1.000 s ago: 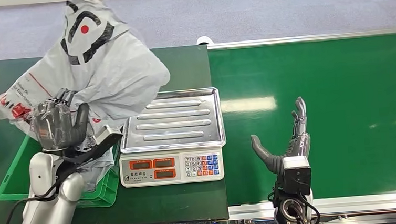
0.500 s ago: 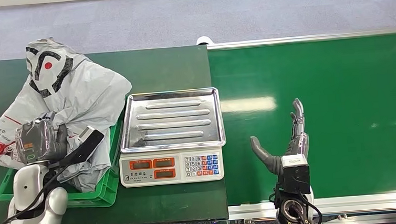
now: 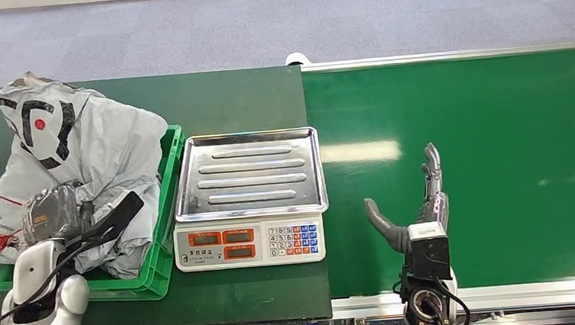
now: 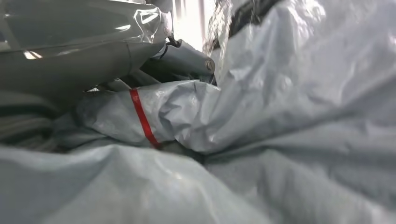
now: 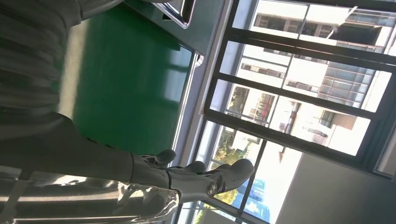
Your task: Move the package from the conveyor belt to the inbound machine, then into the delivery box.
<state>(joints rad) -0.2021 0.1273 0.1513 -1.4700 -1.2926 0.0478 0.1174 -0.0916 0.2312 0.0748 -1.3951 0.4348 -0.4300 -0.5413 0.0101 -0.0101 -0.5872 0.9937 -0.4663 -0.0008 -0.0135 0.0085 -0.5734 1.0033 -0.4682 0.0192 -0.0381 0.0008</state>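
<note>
Dropping the package into the green delivery box at the bench's left edge; left hand is letting go of it, right hand spread.

So there's a dark green table with a green crate sitting at its front left, a scale by the right edge, and the belt butts against that edge.

Right robot hand open, fingers extended
</note>
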